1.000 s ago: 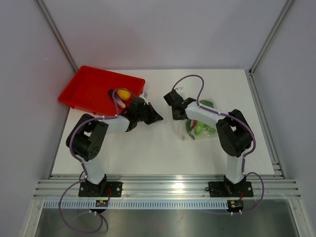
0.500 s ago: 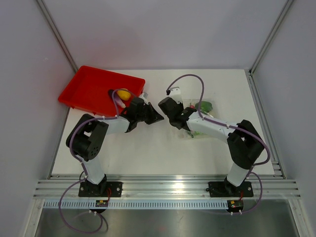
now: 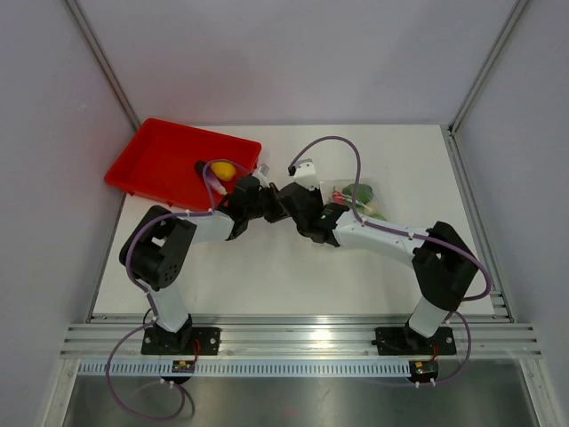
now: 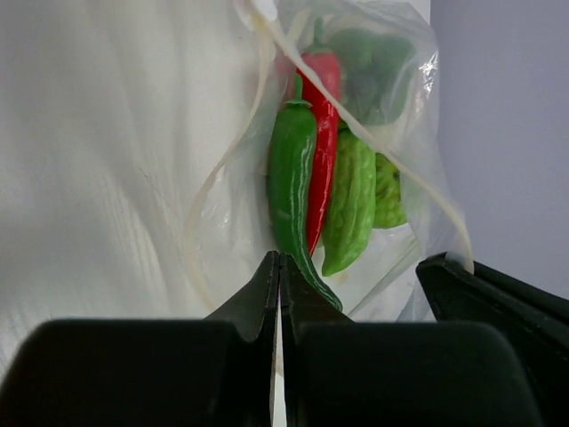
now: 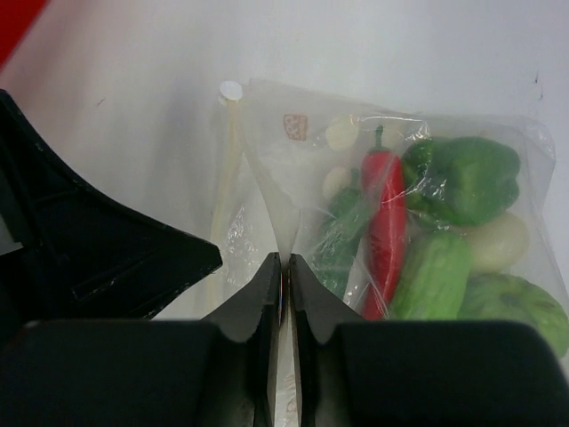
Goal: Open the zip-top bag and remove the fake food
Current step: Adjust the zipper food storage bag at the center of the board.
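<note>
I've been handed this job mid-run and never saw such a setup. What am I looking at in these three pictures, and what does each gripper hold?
These are two robot arms bolted at the near edge of a white table, each ending in a two-finger gripper. The wide picture looks down from above and behind them, left arm on the left. The other two come from cameras on the wrists; the black wedges at the bottom are that arm's own fingers. On the table lie a red tray with a yellow toy piece in it, and the zip-top bag holding the fake food: chilies, a pepper, other green pieces. The right gripper is shut on a fold of the bag's film. The left gripper is shut at the bag's lip; whether it pinches plastic is unclear.
</note>
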Motion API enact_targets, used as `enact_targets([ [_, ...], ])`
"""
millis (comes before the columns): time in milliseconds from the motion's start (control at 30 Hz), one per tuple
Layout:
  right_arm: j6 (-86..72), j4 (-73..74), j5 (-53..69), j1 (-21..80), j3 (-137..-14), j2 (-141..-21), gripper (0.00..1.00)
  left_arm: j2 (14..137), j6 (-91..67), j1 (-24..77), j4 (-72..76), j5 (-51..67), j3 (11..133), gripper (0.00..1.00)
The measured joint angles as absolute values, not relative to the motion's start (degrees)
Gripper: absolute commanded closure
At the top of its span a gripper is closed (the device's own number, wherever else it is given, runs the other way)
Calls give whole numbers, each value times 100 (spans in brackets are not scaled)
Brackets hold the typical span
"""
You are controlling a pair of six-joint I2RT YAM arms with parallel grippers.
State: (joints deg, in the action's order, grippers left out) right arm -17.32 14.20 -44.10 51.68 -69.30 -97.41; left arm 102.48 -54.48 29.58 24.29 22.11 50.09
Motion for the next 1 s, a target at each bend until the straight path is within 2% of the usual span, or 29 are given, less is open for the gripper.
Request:
enact_targets([
  [133,-1719,1334,-4403,5192,-6928,-9741,80,10250,-5472,2978,2567,2298,5006,100],
  [167,-1717,1310,-4394,5192,-6928,-9741,72,10254,-5483,2989,2587,2314,5006,99],
  [367,-1737,1175,-4388,5192,-6831,-9723,54,10405,-5529,3052,2670,2386,5006,94],
  [400,-1741,1173,-4390,5192,-6810,-9714,53,10420,-5533,3057,2665,2388,5006,90],
  [533,-1789,1170,-4399,5192,-6744,-9660,48,10464,-5537,3070,2668,2397,5009,85],
  [667,-1885,1144,-4447,5192,-6619,-9476,44,10556,-5544,3074,2668,2408,5013,85],
  [867,-2193,1186,-4569,5059,-6420,-9087,44,10779,-5553,3074,2648,2408,5017,84],
  [1000,-2637,1273,-4099,4410,-6326,-8888,44,10812,-5548,3076,2526,2397,5026,80],
])
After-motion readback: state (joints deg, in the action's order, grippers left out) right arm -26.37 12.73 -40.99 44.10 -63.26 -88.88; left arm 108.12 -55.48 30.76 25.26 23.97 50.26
